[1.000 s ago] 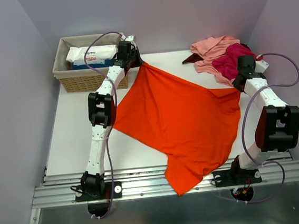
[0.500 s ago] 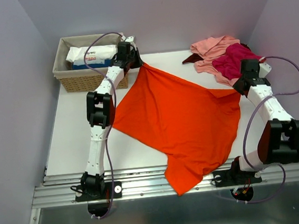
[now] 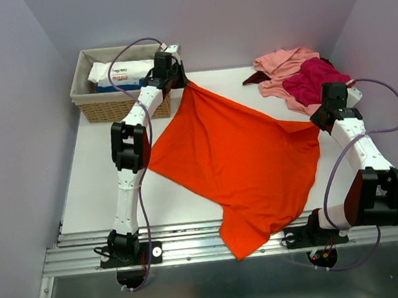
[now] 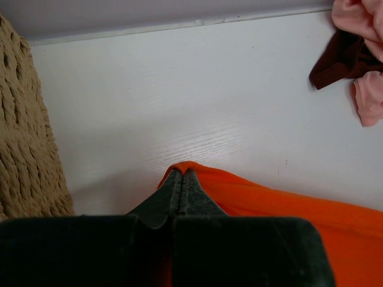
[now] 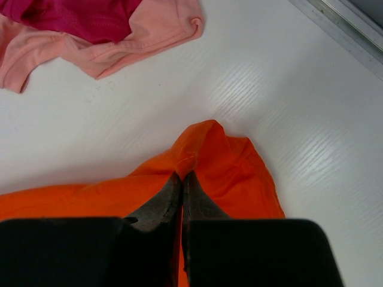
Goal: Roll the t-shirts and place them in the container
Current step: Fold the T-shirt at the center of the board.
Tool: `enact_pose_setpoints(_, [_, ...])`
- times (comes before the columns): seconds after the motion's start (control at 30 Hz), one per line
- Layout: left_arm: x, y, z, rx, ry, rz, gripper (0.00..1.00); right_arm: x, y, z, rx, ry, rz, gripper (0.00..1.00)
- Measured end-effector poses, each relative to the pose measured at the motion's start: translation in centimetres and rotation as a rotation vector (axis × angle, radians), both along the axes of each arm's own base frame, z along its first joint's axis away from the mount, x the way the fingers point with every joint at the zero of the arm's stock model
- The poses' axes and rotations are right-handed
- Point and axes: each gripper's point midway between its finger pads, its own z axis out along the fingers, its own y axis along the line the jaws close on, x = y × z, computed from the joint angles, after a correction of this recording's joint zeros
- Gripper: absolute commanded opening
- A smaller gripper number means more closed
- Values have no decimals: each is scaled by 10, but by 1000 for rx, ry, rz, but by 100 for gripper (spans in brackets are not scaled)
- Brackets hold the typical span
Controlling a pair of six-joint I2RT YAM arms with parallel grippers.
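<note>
The bright orange t-shirt [image 3: 238,156] lies spread across the white table, its near end hanging over the front edge. My left gripper [image 3: 187,84] is shut on its far left corner [image 4: 197,176] beside the basket. My right gripper [image 3: 317,118] is shut on its right corner [image 5: 206,149]. A heap of other t-shirts sits at the far right: salmon pink [image 3: 279,64], magenta [image 3: 312,82] and a dark maroon piece [image 3: 254,78]. The pink and magenta ones also show in the right wrist view [image 5: 119,36].
A woven wicker basket [image 3: 112,94] holding white packets stands at the far left corner, right next to my left gripper. The table's rail runs along the front edge [image 3: 194,241]. Walls close in on left, back and right.
The right arm has shifted slightly toward the front, drawing the orange shirt's right corner with it. The left gripper has shifted slightly toward the back, still holding its corner.
</note>
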Motion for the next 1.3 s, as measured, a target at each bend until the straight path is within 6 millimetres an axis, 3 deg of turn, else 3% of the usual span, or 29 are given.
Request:
enact_pose_setpoints(0.73, [-14,-7,-1,77,-4,-41,0,-11,7,-9,28,14,14,1])
enact_pose_setpoints(0.8, [-16,-8,-4,82,1,-47,14,-12,7,-9,28,15,15,1])
enact_pose_setpoints(0.83, [-17,-8,-4,83,3,-50,53,-12,7,-10,29,16,15,13])
enact_pose_setpoints(0.87, [-18,-9,-4,85,4,-54,53,-12,7,-10,29,18,15,23])
enact_pose_setpoints(0.9, [-19,-9,-5,89,7,-59,71,-13,8,-12,31,20,18,35])
enact_pose_setpoints(0.93, [-20,-9,-6,90,12,-63,78,-14,8,-14,34,24,20,49])
enact_pose_setpoints(1.07, [-23,-9,-9,97,27,-71,80,-21,10,-24,42,49,22,75])
enact_pose_setpoints(1.3, [-22,-8,-7,162,-5,-67,77,-24,11,-19,40,35,22,77])
